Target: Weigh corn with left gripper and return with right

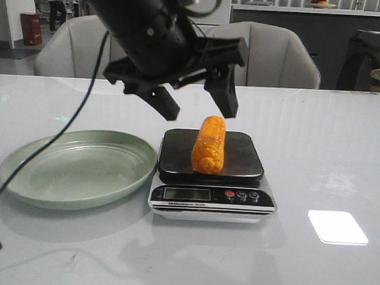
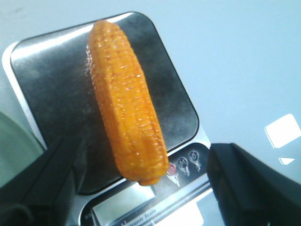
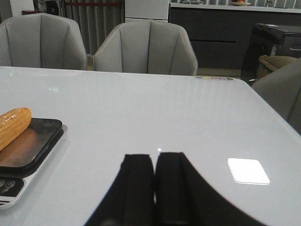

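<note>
The orange-yellow corn (image 1: 210,144) lies lengthwise on the black platform of the scale (image 1: 176,158). My left gripper (image 1: 200,111) hangs open above and in front of the corn, its fingers apart and empty. In the left wrist view the corn (image 2: 126,101) lies on the scale's platform (image 2: 51,84) between my spread fingers (image 2: 249,181), untouched. My right gripper (image 3: 154,162) is shut and empty, over the bare table to the right of the scale (image 3: 28,150); the corn's end (image 3: 13,123) shows at that view's edge. The right gripper is out of the front view.
A green plate (image 1: 27,171) sits empty to the left of the scale. The left arm's cable (image 1: 54,141) hangs over the plate. Grey chairs (image 1: 279,54) stand behind the table. A bright light patch (image 1: 337,227) lies on the table at the right.
</note>
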